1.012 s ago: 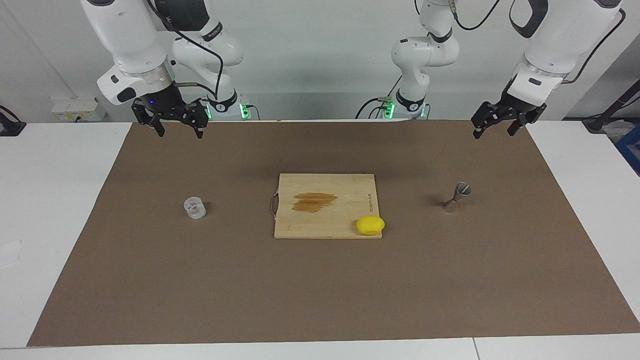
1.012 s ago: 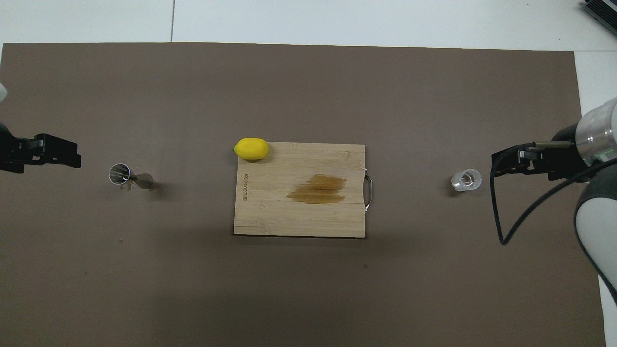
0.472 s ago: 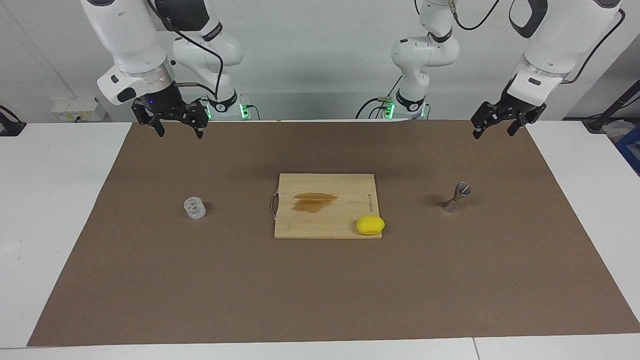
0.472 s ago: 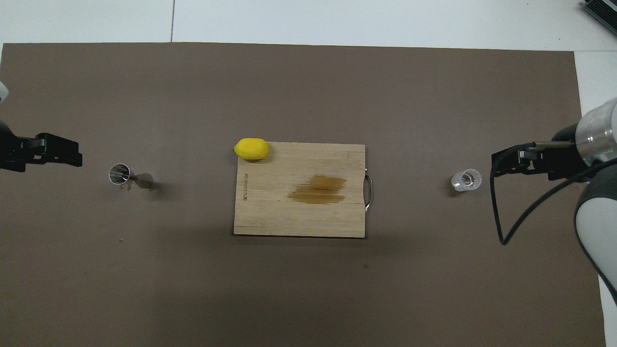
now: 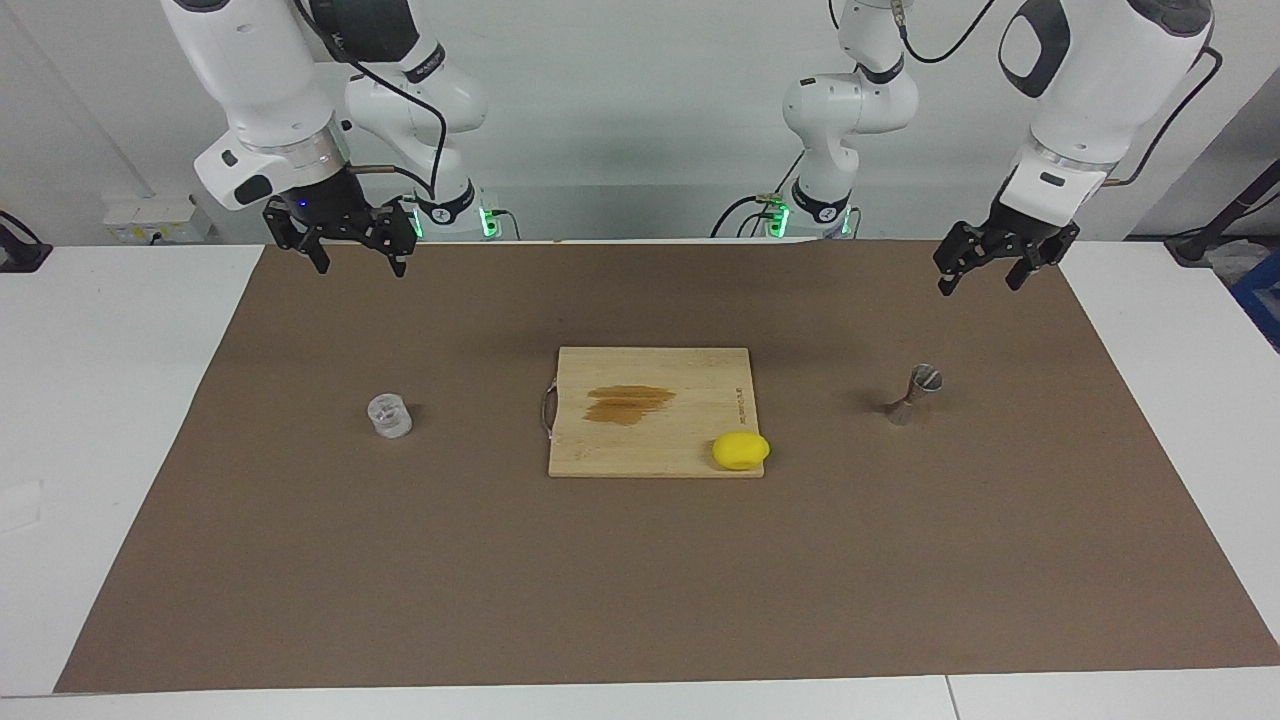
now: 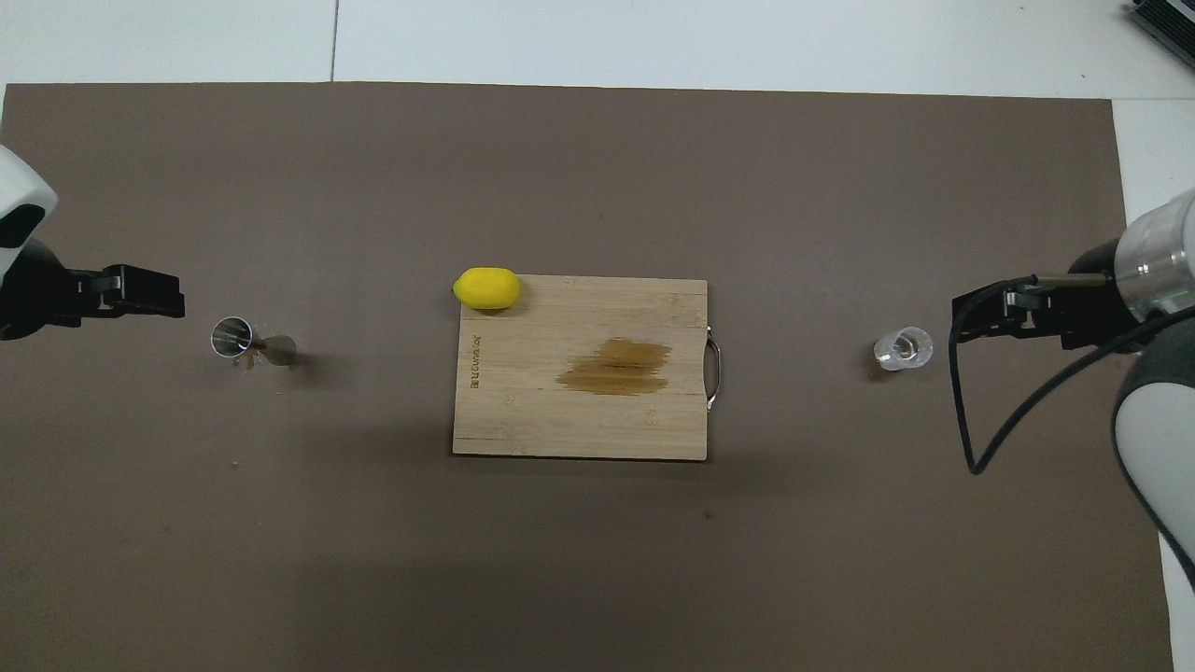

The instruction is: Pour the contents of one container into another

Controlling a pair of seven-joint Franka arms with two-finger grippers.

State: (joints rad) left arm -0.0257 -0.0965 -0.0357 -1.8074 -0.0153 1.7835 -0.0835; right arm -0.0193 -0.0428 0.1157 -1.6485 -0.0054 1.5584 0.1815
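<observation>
Opening step: reaching just begun, nothing being held.
Both claws hanging spread, left claw over jigger at board's 3 o'clock, right claw over clear cup at 9 o'clock; next needing descending onto jigger.

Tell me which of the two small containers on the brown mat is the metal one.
The hourglass-shaped jigger, toward the left arm's end of the table; the cup is clear.
</observation>
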